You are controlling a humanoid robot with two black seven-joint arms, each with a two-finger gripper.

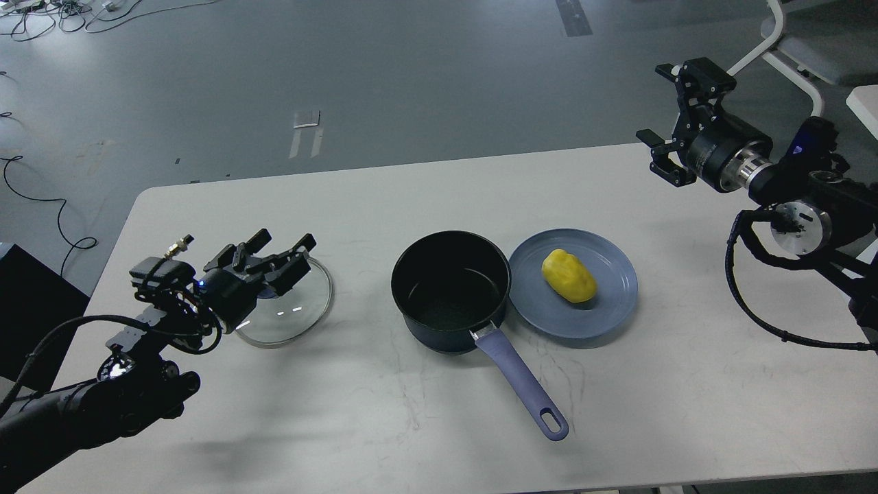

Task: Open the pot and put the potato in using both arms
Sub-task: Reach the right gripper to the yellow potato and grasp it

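The dark navy pot (pixel 449 295) stands uncovered in the middle of the table, its black inside empty and its lavender-blue handle (pixel 521 387) pointing toward the front right. The yellow potato (pixel 568 276) lies on a flat blue plate (pixel 607 309) that touches the pot's right side. The glass lid (pixel 296 314) lies flat on the table left of the pot. My left gripper (pixel 281 255) hovers over the lid with its fingers spread and hides most of the blue knob. My right gripper (pixel 660 118) is open and empty, raised high over the table's far right edge.
The white table (pixel 411 425) has bare surface in front of the pot and on its right side. A white chair frame (pixel 802 55) stands beyond the table at the upper right. Cables lie on the grey floor at the far left.
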